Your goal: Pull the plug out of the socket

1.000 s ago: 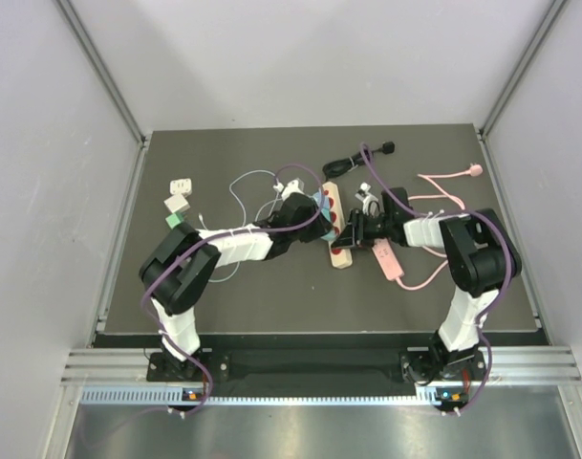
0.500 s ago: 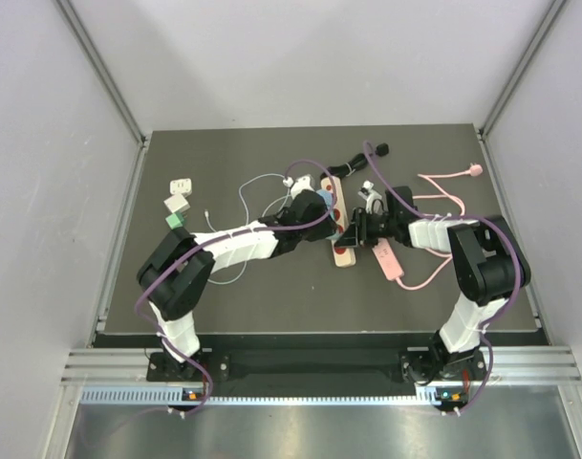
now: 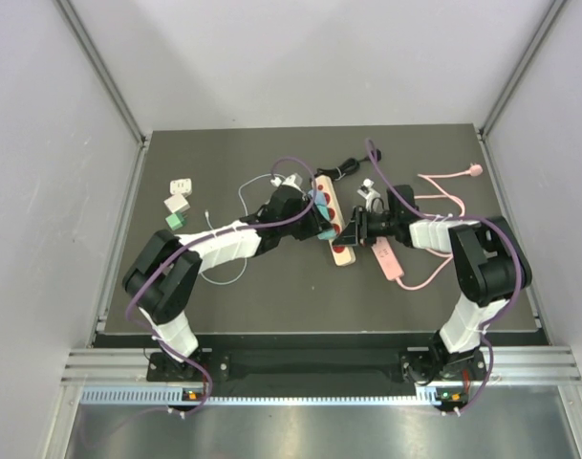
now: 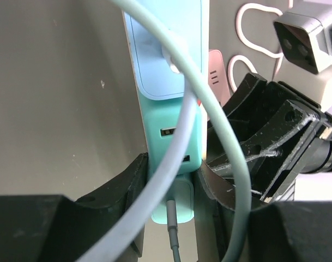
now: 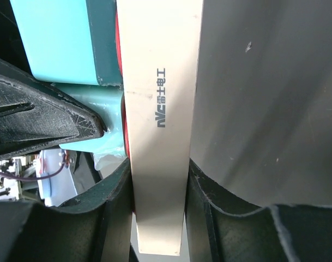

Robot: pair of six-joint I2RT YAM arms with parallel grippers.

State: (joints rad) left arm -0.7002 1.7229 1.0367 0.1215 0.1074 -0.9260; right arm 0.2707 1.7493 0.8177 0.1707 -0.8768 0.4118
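On the near side, the right gripper (image 5: 159,199) is seen pressed together on the beige socket strip (image 5: 157,82), one finger on the socket face and one on the back. The strip is held up above the dark table (image 3: 271,287), in its middle part, slanted away from the arms. The broad faces of the strip are held. If the pull on the plug is stronger than this hold, the strip can be dragged out of the fingers or lifted together with the plug, and then nothing is separated.

Just beside it, the left gripper (image 4: 172,183) is closed on the teal plug (image 4: 168,131), which is judged to sit in the strip and not to be out yet. The body of the plug looks smooth, and it is taken near its end. The fingers can therefore slide off when force is applied. If the plug is drawn at a slant and not straight out of the socket, the pins can be jammed or bent.

The two grippers are very close to one another, almost touching in the wrist views. A small sideways move of either arm can bring them into collision.

Further away, a pale blue cable (image 4: 237,169) is looped across the left wrist view, over the plug and the fingers. It can be caught on a finger during the pull, and other things on the table can be dragged by it. Where this cable ends cannot be told.
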